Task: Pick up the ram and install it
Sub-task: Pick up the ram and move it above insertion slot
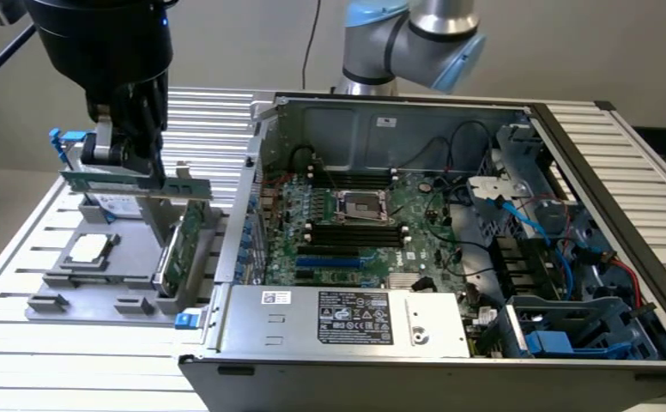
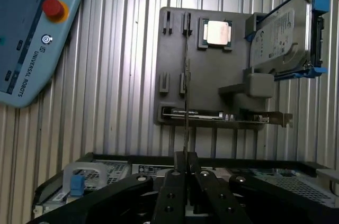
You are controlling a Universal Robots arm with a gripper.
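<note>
My gripper [image 1: 127, 166] hangs above the grey holder plate [image 1: 81, 279] at the exterior view's left, shut on the ram [image 1: 93, 182]. The ram is a long thin green stick, held level and lifted off the plate. In the wrist view the ram [image 2: 186, 91] appears edge-on as a thin line running out from between the black fingers [image 2: 175, 173] of the gripper [image 2: 185, 156]. The black memory slots [image 1: 356, 232] lie on the motherboard inside the open computer case [image 1: 345, 322], well off to the exterior view's right of the gripper.
A wider green expansion card [image 1: 184, 240] stands upright in the holder just below the ram. A processor chip [image 1: 87, 249] lies on the plate, and a silver hard drive with blue rails [image 2: 280, 36] stands at its far end. A teach pendant [image 2: 32, 33] lies beside the plate.
</note>
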